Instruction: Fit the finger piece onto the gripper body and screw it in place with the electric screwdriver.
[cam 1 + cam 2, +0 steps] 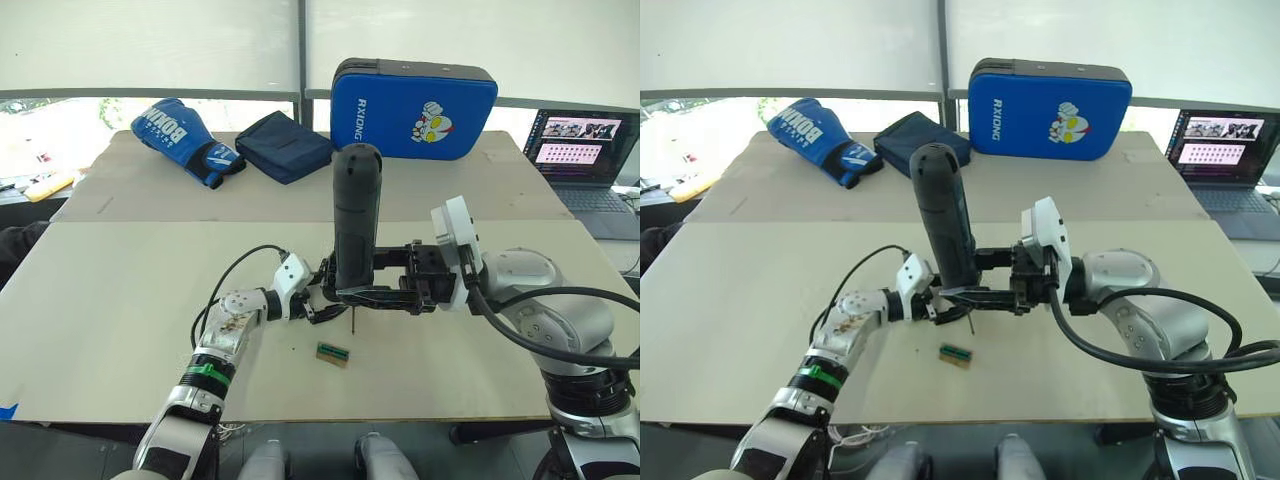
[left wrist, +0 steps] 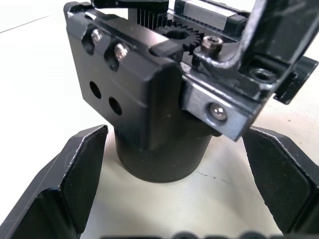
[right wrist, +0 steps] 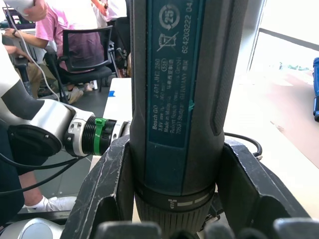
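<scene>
A small green-topped block (image 1: 333, 353) lies nearest on the counter (image 1: 120, 330). Beyond it, the left tool (image 1: 318, 305) stands open around the gripper body (image 2: 159, 114); at its 3 o'clock, the right tool (image 1: 385, 282) clamps the upright electric screwdriver (image 1: 356, 215).

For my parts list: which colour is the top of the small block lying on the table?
Green, on the small block; the left eye view shows it best.

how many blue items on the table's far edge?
3: boxing glove on the robot's left, dark pouch beside it, strike pad right of those. Others may be hidden.
</scene>
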